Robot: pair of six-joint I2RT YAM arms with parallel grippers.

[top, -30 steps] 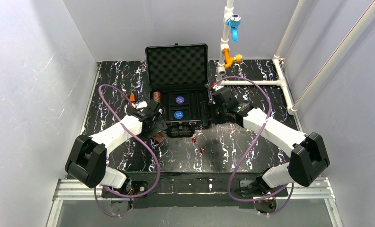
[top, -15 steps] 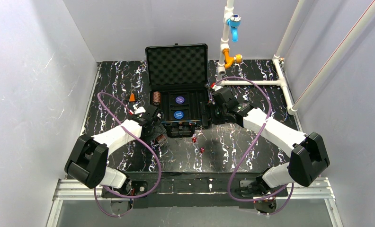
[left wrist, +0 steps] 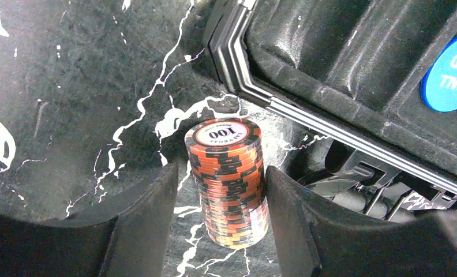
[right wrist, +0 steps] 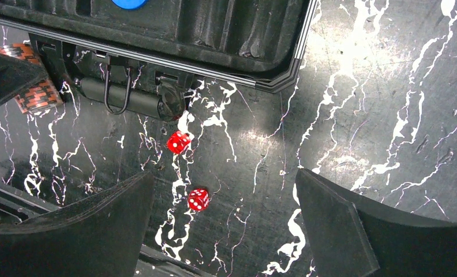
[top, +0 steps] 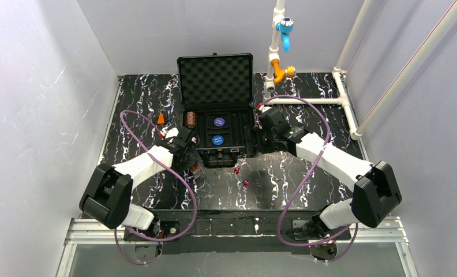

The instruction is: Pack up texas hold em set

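Nearest the arm bases, a red die [top: 246, 183] and a second red die [top: 236, 170] lie loose on the black marbled worktop [top: 284, 179], just off the front of the briefcase [left wrist: 330, 130]; neither is packed yet. A little further in, by the case's front left corner, a loose chip stack [left wrist: 229, 184] stands upright on the worktop outside the tray. The left gripper [left wrist: 220, 170] is set down around it. Its fingers [left wrist: 139, 231] stand narrow on either side, one seemingly against the chips, the other with a sliver of worktop showing between, so I judge the stack bracketed but not yet firmly held. At about the same depth, off the front right corner, the right gripper [right wrist: 225, 176] hangs above the worktop, fingers spread wide and nothing between them. Beyond, the tray already carries a second chip stack [top: 190, 120] lying in its left slot, with a near blue disc [top: 217, 139] and a far blue disc [top: 218, 122] in the middle. Furthest back, the foam-lined lid [top: 214, 78] stands open. By my reckoning about half is done: what is left is this stack, both dice, and shutting the lid.
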